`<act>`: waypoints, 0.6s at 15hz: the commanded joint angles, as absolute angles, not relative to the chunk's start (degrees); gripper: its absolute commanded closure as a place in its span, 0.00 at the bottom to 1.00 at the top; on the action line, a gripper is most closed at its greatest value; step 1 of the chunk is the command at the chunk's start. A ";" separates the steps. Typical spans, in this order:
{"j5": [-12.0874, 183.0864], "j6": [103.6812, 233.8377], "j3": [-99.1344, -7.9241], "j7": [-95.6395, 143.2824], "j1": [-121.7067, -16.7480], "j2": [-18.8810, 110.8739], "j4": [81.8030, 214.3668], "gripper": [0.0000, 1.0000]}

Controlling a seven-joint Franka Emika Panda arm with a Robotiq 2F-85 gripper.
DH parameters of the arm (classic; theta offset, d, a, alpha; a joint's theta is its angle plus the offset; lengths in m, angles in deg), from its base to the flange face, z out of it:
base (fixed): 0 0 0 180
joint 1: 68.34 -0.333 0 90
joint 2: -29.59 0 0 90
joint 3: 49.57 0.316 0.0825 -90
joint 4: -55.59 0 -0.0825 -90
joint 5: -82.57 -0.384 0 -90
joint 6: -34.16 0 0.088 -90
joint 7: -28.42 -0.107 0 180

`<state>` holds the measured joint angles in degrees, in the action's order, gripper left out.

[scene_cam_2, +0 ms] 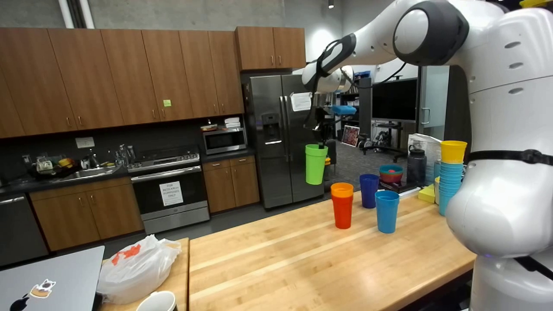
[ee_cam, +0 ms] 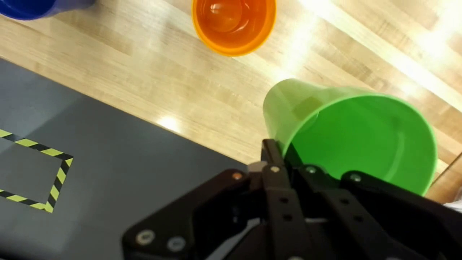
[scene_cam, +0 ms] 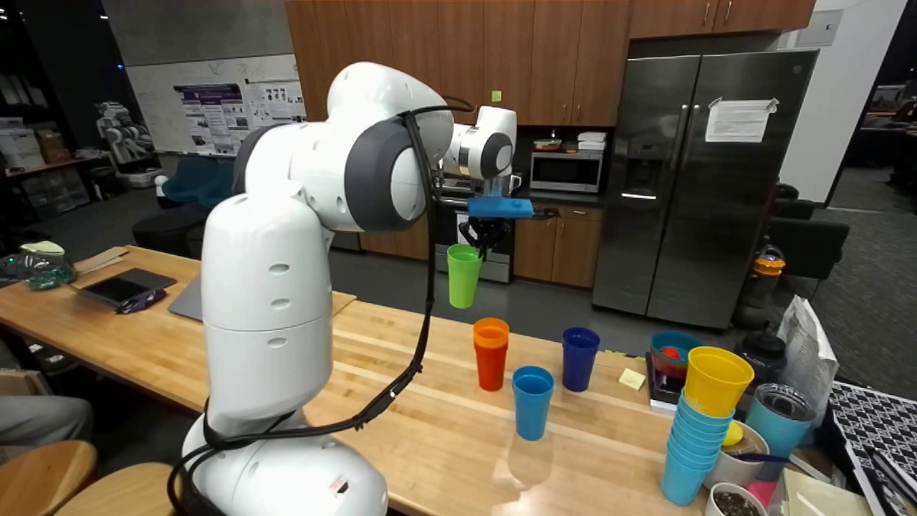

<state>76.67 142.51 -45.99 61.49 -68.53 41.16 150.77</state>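
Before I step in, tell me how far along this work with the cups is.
Done: the lime-green cup looks picked up, its base clear of the wooden table. In hand: the end effector pinches that cup's rim. Left, probably: setting it down and letting go, since nothing supports it from below. The orange-topped red cup, dark blue cup and light blue cup stand separately on the table, unheld.

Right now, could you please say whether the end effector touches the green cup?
Touching: the wrist view shows the end effector pinching the green cup at its rim.

In both exterior views, cups (scene_cam: 532, 405) stand right of the held cup (scene_cam: 463, 278).
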 commanded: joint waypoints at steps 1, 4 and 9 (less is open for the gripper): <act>79.14 139.43 -45.54 60.73 -69.02 43.76 146.67 0.99; 80.81 138.82 -44.96 60.59 -69.64 45.17 145.01 0.99; 82.26 138.39 -44.21 60.39 -70.55 47.04 142.95 0.99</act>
<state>80.69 140.29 -44.64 61.34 -70.21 45.52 145.87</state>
